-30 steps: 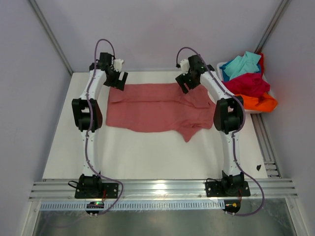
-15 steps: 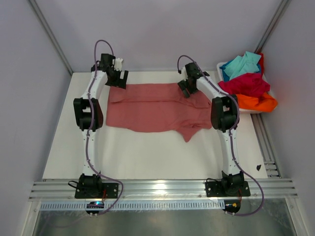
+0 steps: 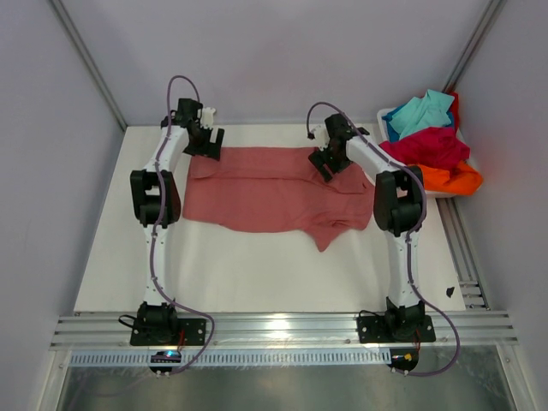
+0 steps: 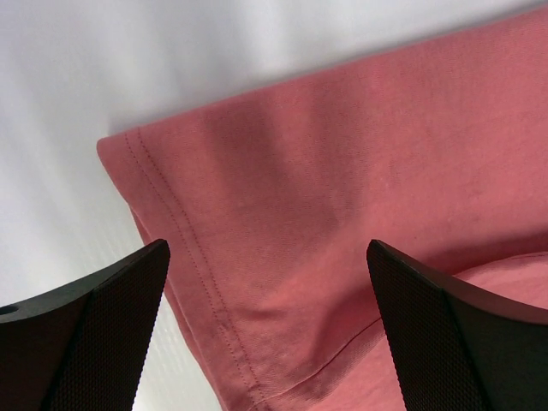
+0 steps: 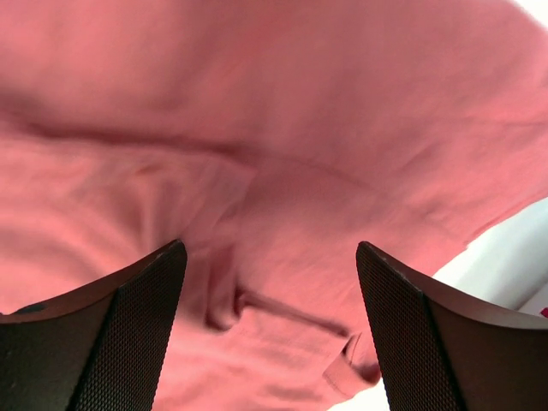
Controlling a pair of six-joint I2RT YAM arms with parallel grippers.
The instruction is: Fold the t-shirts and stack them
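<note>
Jaws wide apart on both arms, nothing pinched yet. Left gripper hangs over the far-left stitched corner of the pink t-shirt, right gripper over its rumpled far-right side. Shirt's spread on the table. Looks thin and floppy, so I'd grab it at the hemmed corners. Wrist cams show the stitching and wrinkles. Only the overhead shows the tub with the other tees piled in it.
</note>
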